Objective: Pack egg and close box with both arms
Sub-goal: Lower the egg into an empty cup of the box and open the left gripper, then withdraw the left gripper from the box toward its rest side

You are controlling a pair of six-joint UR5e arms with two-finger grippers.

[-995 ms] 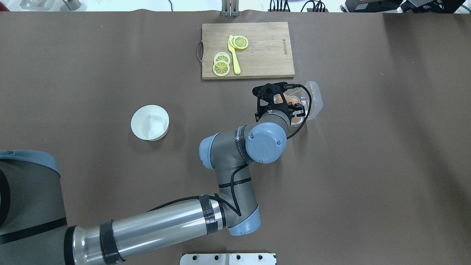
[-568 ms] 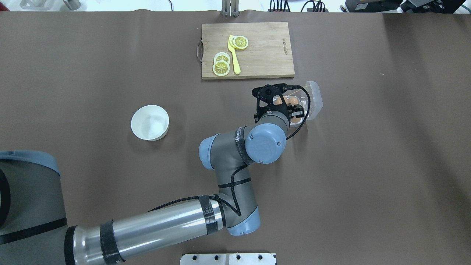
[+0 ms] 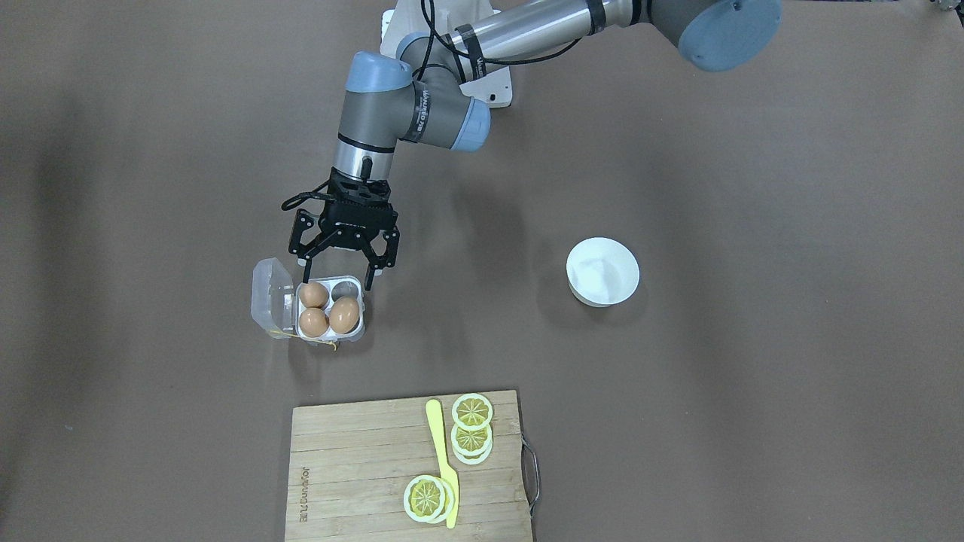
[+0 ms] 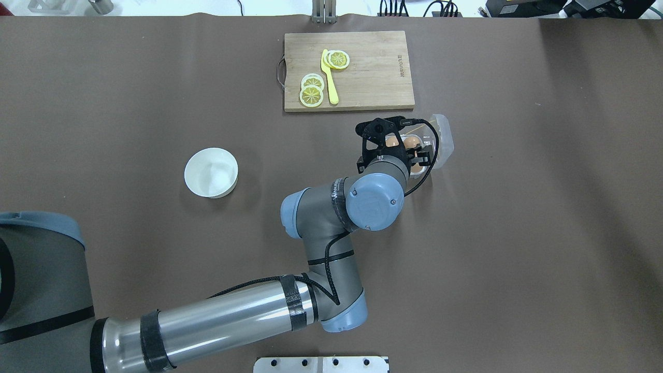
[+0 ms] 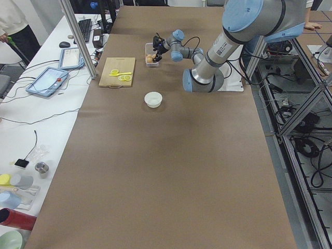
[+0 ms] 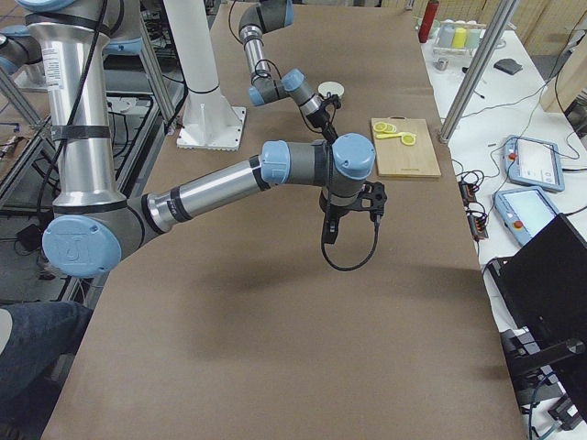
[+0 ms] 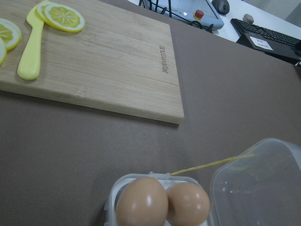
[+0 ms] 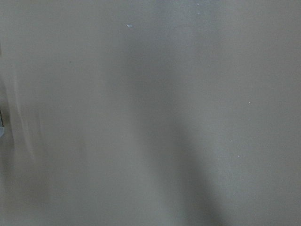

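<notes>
The clear box (image 3: 348, 287) stands open on the brown table, its lid (image 3: 269, 297) tilted up on the side away from the bowl. Three brown eggs lie in it. The longer tan-orange egg (image 3: 344, 315) is in the cell on the cutting-board side, away from the lid, and also shows in the left wrist view (image 7: 142, 202). One cell on the robot side is bare. My left gripper (image 3: 337, 272) is open and empty just above the box's robot-side edge. In the exterior right view the near arm's gripper (image 6: 371, 197) hangs over the table; it is open.
A wooden cutting board (image 3: 354, 467) with lemon slices and a yellow knife (image 3: 440, 459) lies beyond the box on the operators' side. A white bowl (image 3: 602, 271) stands apart on the robot's left (image 4: 211, 172). The right wrist view shows only bare brown table.
The left wrist has shifted only very slightly above the box. The box, its lid and the eggs stay where they were.
</notes>
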